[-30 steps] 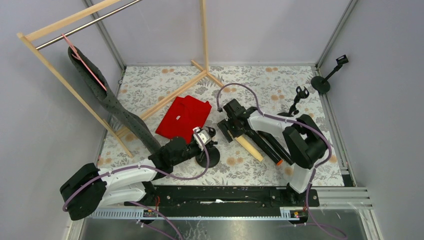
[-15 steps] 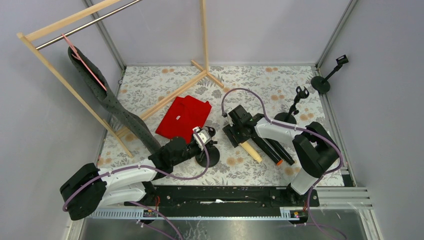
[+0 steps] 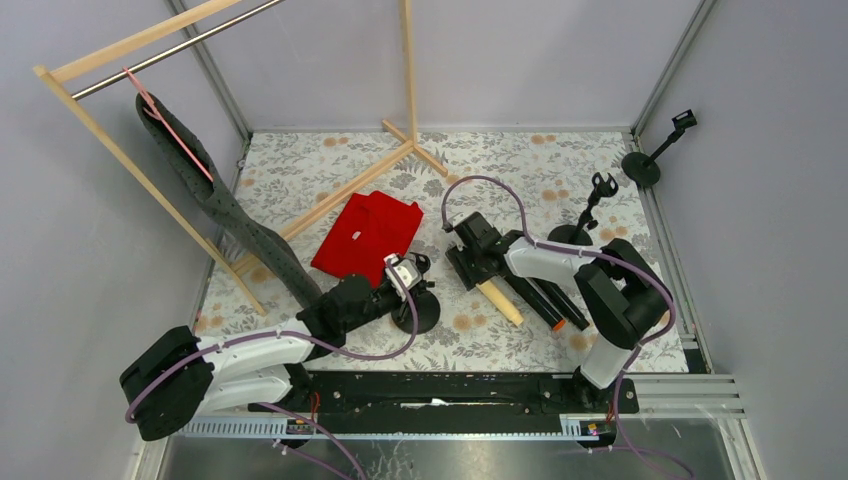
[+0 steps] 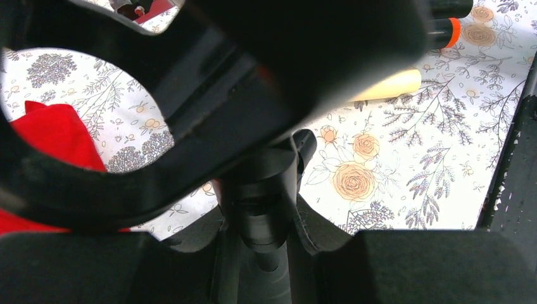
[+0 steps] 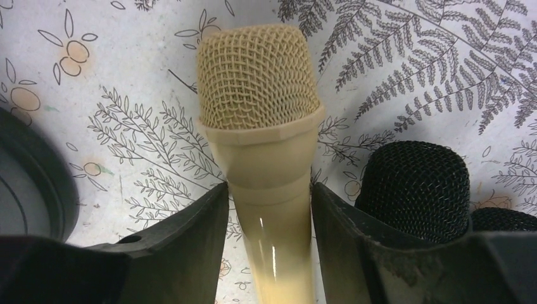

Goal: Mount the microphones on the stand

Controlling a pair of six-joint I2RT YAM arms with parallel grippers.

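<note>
Nearest the arm bases, the left gripper (image 3: 402, 278) is closed around the upright post of a black microphone stand (image 3: 416, 312) with a round base. In the left wrist view, the post fills the gap between the dark fingers (image 4: 158, 266).

Just beyond and to the right, three stick microphones lie side by side on the table, with their mesh heads pointing toward the far left. The cream-beige microphone (image 5: 256, 69) has a woven cream head and a glossy handle. The right gripper (image 5: 269, 197) is closing around that handle, just behind the head, with a finger to each side. A black microphone (image 5: 415, 187) lies just beside it, and a second black microphone (image 5: 503, 218) lies past that. One of the black pair ends in an orange-red tip (image 3: 558, 325).

The tablecloth (image 3: 480, 340) is white, printed with grey ferns and orange roses. A red folded cloth (image 3: 365, 235) lies near the middle. A second stand (image 3: 590, 210) rises at the right, and a third stand (image 3: 655, 150) sits past the far right corner. At the far left, a wooden rack (image 3: 100, 130) holds a grey garment (image 3: 215, 205) on a pink hanger (image 3: 165, 125). Pale grey walls (image 3: 520, 60) enclose the space.
</note>
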